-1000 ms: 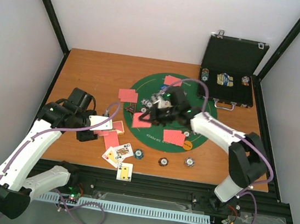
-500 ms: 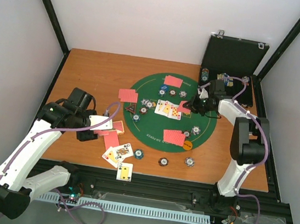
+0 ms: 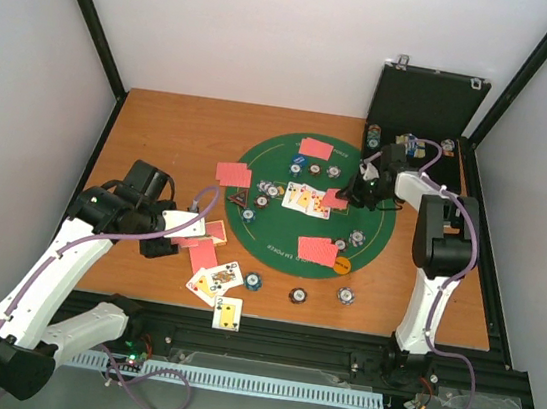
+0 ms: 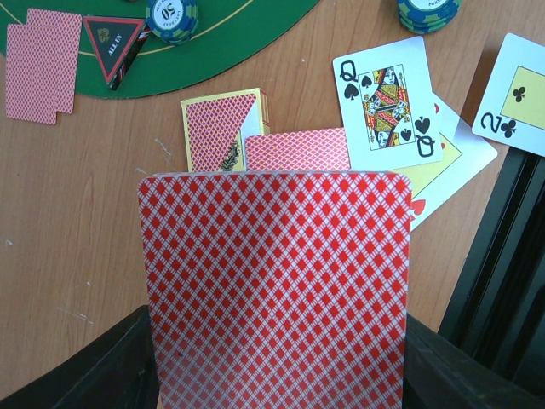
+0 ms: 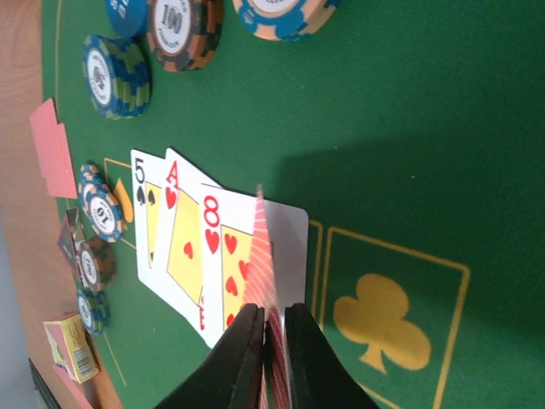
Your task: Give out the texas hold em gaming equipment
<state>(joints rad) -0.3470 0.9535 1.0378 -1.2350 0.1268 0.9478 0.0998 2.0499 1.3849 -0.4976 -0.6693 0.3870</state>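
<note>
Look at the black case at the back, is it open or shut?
Open. Its lid stands upright, and chips show inside.

Wooden table (image 3: 162,129): a round green felt mat (image 3: 264,163) is laid mid-table, and an open black case (image 3: 424,98) is set at the far right corner. Left of the mat, two red-backed cards (image 3: 234,173) are lapped over its edge. A card box (image 3: 216,230) and a face-down card (image 3: 204,255) are placed just beside each other. At the near edge, the queen of spades (image 4: 387,102) is stacked on another face-up card, with the 2 of clubs (image 3: 227,312) close by. Poker chips (image 3: 298,296) are set at three spots on bare wood.
</note>
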